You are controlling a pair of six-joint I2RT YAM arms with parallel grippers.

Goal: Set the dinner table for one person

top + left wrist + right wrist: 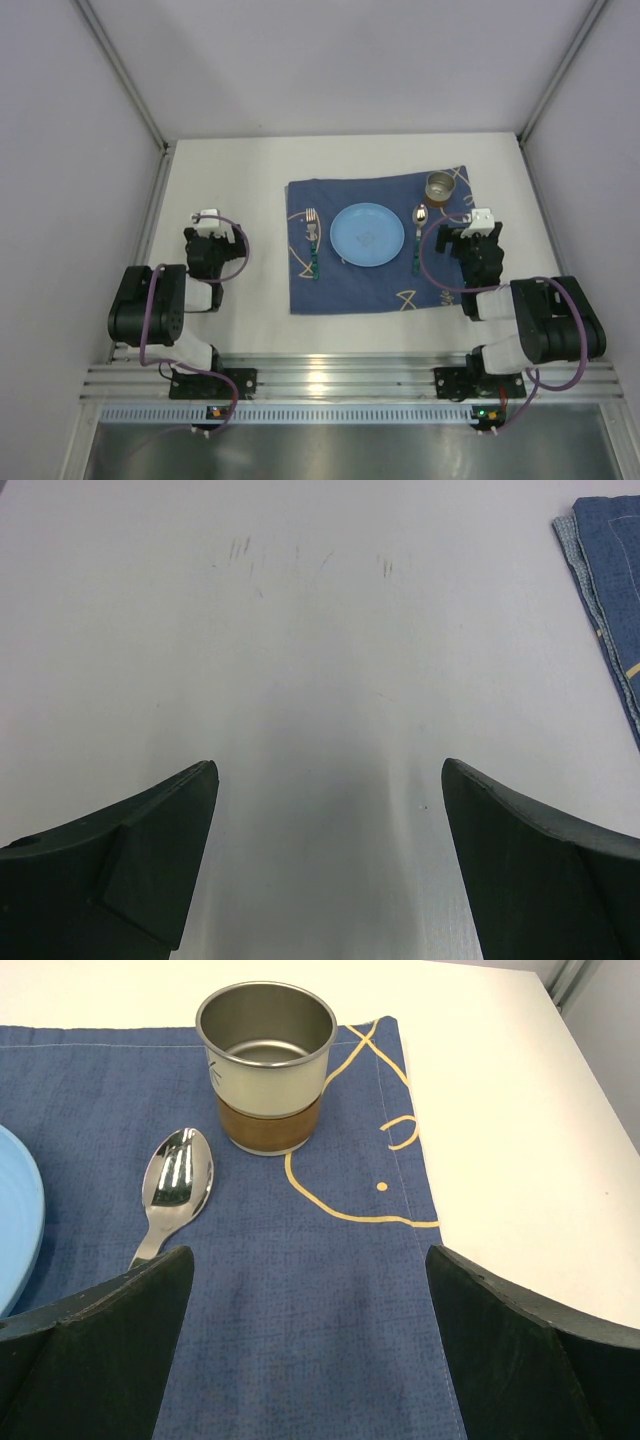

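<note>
Surface: dinner table [230,170], matte white; it fills the floor of the enclosure and carries everything listed below.
Near edge: aluminium rails [350,380] run across the front, with both arm bases bolted on them, left and right.
Left arm: folded back on itself over the left side of the table, well apart from the cloth.
Left gripper [330,775]: fingers [150,860] spread wide, with only bare white tabletop between them; it holds nothing.
Left wrist view, other: faint dark scuff marks [240,550] on the table further out; an edge of the cloth shows at the far right.
Right arm: folded at the right side, its wrist reaching over the right margin of the cloth.
Right gripper [310,1260]: fingers [520,1350] spread wide above blue fabric, empty, touching nothing.
Cloth: dark blue fish-print cloth [330,285], lying flat at mid-table, right of centre, yellow line drawing near its right hem.
Fork [312,245]: on the cloth just left of the plate, green handle toward the near edge, tines pointing far.
Plate: light blue plate [367,235], round, at the cloth's centre, between fork and spoon.
Spoon [178,1180]: on the cloth just right of the plate, bowl facing up and pointing far.
Cup: metal cup [265,1070] with a brown band around its base, upright, at the cloth's far right corner, just beyond the spoon's bowl and apart from it.
Background: pale grey wall panels [350,60] enclose three sides.
</note>
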